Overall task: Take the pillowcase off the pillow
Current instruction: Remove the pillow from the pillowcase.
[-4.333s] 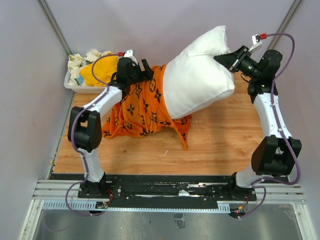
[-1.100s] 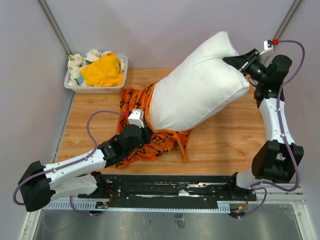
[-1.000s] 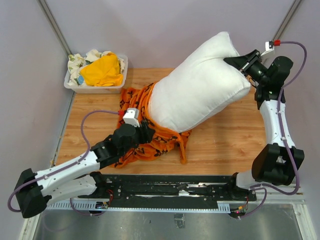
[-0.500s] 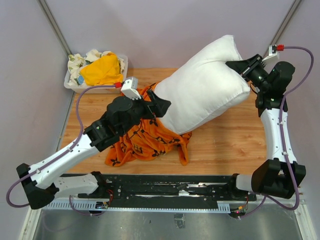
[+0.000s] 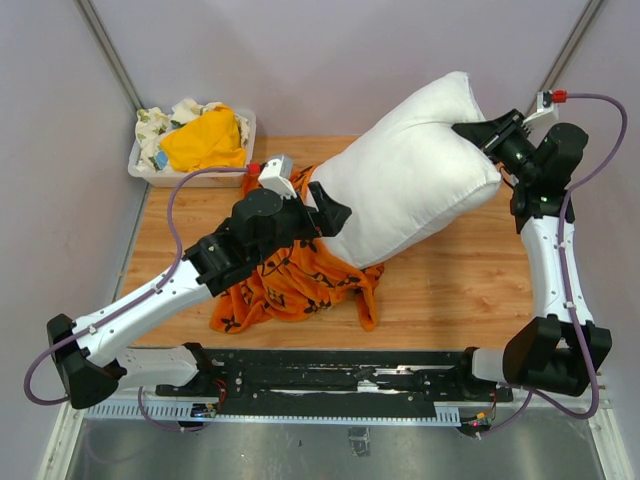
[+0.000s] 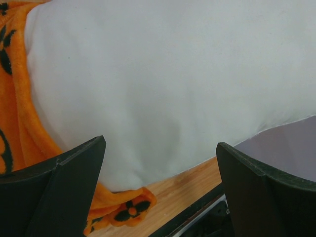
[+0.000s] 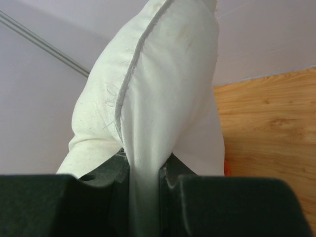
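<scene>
**A:** Where is the pillowcase (image 5: 300, 285)?

**B:** It is heaped on the counter (image 5: 450, 290) left of centre, at about 8 o'clock from the pillow (image 5: 410, 170). The pillow's low end is still inside it. The left arm (image 5: 150, 300) covers where they meet, so I cannot tell how much of the pillow sits inside.

**A:** And the right gripper (image 5: 462, 130)?

**B:** It is at 1 o'clock, jaws pinched tight on the pillow's seamed edge, with that end raised. Its wrist view shows the fold going in, but the fingertips are buried.

**A:** The left gripper (image 5: 322, 205)?

**B:** It is at the case's 12 o'clock edge, jaws spread wide with nothing between them. The pillow fills its wrist view, cut off at the frame. Whether it touches is unclear.

**A:** Anything else?

**B:** A white bin (image 5: 150, 172) at 10 o'clock holds a plain yellow cloth (image 5: 205, 140) over pale rags, which are mostly hidden.
</scene>
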Motion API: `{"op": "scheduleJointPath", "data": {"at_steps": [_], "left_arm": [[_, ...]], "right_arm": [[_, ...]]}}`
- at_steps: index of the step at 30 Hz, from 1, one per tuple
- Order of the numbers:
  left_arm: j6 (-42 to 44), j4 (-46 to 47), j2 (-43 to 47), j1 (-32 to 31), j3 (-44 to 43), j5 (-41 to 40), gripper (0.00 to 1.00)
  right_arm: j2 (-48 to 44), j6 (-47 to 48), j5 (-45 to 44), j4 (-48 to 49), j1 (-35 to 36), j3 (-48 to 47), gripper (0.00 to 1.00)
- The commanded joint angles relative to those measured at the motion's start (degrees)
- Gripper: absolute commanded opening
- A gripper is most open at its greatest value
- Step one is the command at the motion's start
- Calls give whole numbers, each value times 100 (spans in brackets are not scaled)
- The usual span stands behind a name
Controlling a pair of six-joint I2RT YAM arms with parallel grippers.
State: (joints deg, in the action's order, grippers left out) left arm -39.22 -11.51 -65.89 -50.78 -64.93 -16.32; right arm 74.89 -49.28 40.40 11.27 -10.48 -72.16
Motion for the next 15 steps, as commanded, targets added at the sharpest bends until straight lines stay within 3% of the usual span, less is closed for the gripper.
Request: {"op": "scheduleJointPath", "data": {"at_steps": [1, 8, 15], "left_arm": [[95, 237, -78, 42, -161, 121, 99], [91, 372, -110, 34, -135, 315, 99], [630, 555, -27, 42, -260, 697, 99]], "right_arm": [[-239, 638, -397, 55, 341, -188, 1], [-795, 2133, -1400, -1240, 1173, -1365, 1], [-954, 2579, -1813, -1626, 1417, -2043, 1]]}}
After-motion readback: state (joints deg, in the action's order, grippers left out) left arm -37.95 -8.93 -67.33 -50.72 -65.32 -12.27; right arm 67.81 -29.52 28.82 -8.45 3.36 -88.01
